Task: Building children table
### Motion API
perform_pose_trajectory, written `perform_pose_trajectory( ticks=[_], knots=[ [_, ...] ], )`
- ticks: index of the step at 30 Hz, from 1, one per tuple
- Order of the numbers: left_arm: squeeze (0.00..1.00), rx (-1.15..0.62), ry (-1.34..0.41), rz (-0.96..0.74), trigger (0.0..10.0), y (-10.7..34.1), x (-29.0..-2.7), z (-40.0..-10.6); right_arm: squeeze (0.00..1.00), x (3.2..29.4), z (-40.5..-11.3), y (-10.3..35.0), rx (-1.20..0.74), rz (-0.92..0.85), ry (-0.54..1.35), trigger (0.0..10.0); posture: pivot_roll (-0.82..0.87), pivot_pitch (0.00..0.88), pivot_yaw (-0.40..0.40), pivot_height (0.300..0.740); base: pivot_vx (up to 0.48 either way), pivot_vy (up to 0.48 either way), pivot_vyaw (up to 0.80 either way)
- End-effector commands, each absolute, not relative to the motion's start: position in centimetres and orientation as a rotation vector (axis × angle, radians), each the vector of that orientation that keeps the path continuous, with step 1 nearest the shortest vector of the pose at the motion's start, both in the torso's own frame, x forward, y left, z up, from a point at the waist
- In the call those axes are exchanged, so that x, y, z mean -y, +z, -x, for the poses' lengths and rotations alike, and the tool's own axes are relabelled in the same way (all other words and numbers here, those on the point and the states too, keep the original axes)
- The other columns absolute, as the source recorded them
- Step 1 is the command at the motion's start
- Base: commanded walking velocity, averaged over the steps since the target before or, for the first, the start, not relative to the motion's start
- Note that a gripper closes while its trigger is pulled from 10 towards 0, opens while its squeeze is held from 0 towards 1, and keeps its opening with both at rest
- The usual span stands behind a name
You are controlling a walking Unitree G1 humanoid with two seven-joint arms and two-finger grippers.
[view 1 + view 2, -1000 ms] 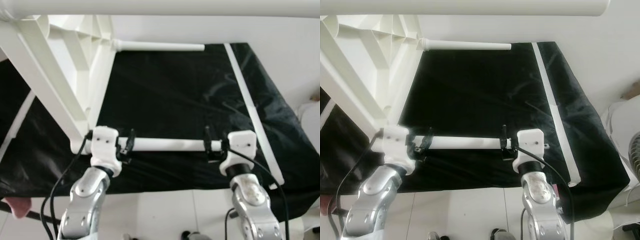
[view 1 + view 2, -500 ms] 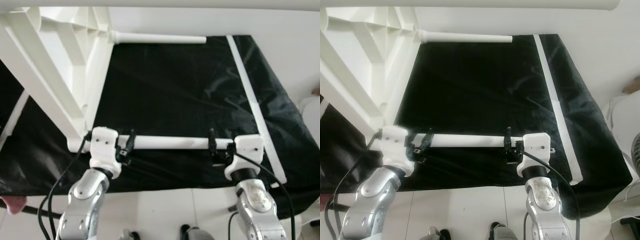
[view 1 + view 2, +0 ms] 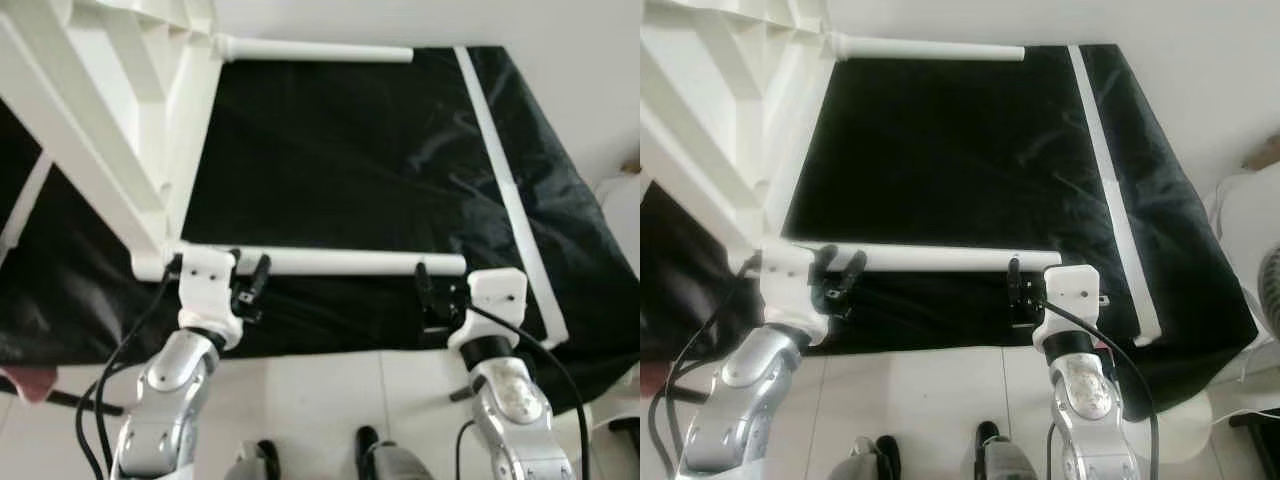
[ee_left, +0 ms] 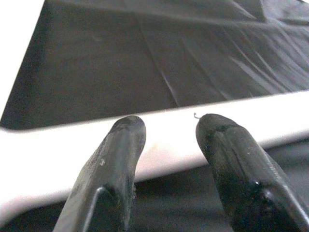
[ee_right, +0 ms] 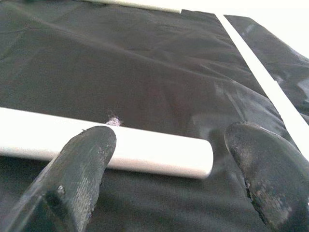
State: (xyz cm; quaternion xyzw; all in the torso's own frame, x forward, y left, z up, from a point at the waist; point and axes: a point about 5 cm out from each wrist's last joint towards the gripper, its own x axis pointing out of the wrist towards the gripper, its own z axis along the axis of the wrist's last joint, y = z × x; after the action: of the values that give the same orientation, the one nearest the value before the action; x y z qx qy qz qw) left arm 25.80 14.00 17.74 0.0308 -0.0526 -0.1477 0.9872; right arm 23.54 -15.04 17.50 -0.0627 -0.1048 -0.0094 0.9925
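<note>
A crinkled black plastic sheet (image 3: 360, 160) with a white stripe along its right side covers the work surface, white tiled floor (image 3: 320, 400) showing at its near edge. On it lies the white plastic children's table frame (image 3: 110, 130), tipped on its side, its ribbed underside rising at the robot's left. Two round white table legs run crosswise, left to right, from that frame: the far leg (image 3: 315, 49) at the sheet's back edge, and the near white leg (image 3: 330, 263) just ahead of both arms, its free end pointing to the robot's right.

The left gripper (image 3: 247, 283) sits at the near leg close to the frame joint; in the left wrist view its two black fingers (image 4: 116, 159) stand parted with the leg lying crosswise just beyond their tips, and contact cannot be judged. The right gripper (image 3: 432, 297) is spread wide just below the leg's free end; in the right wrist view one black finger (image 5: 79, 169) overlaps the leg while the other sits past its rounded end, apart from it.
</note>
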Motion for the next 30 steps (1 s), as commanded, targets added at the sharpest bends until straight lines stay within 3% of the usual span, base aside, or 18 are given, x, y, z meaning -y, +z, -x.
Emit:
perform_pose_trajectory(
  ticks=[1, 30],
  knots=[
    [0.00, 0.069, -0.249, -0.066, 10.0, 17.1, -14.5, -25.6, 0.00, 15.0, -23.5, 17.1, 0.187, 0.133, -0.014, 10.0, -0.07, 0.248, 0.030, 0.740, -0.255, 0.000, 0.00],
    [0.00, 0.128, -0.208, -0.086, 10.0, 18.2, -14.6, -26.3, 0.00, 14.7, -23.9, 17.5, 0.214, 0.142, -0.006, 10.0, -0.06, 0.240, 0.020, 0.740, -0.025, 0.000, 0.00]
  ],
)
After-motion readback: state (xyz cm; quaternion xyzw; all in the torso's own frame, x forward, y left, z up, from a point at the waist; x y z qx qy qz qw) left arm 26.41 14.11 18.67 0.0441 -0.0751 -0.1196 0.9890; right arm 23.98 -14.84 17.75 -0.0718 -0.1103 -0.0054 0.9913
